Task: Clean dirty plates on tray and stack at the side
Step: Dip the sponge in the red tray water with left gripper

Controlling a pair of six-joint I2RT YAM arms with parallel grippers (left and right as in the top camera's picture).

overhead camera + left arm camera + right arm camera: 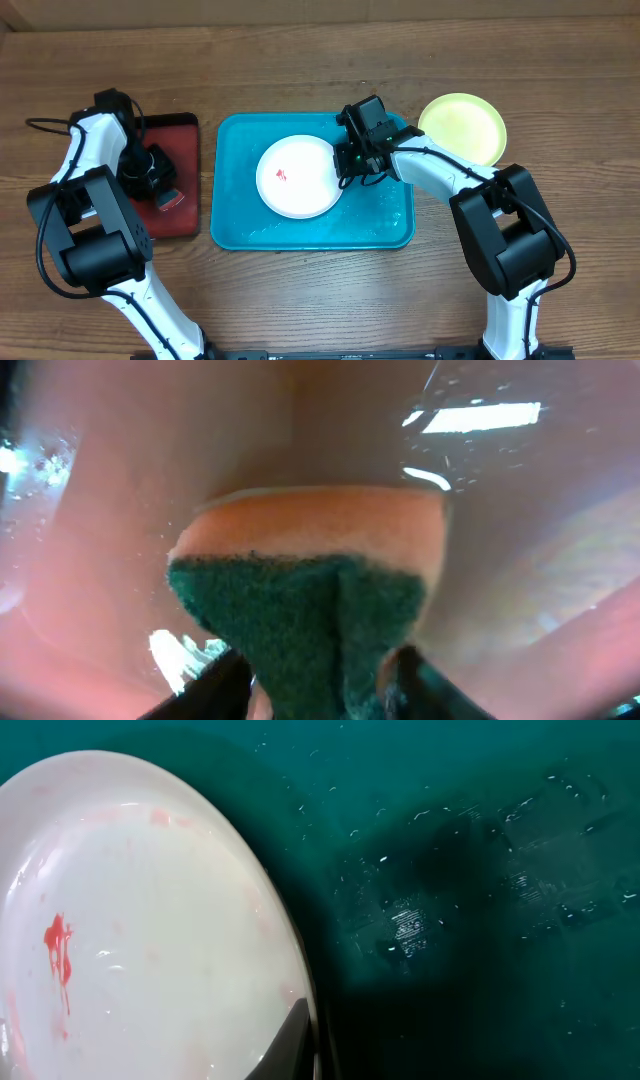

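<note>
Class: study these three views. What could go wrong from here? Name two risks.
1. The right jaws sit at the rim of the round white plastic plate; on the wet turquoise rectangular plastic tray it could slide away.
2. Its red smear is unwiped, while the orange-and-green sponge in the left jaws is at the dark red tray; stacking now would leave it dirty.

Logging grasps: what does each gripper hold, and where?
Left gripper: sponge, by its green scouring side. Right gripper: seemingly the white plate, by its rim.
</note>
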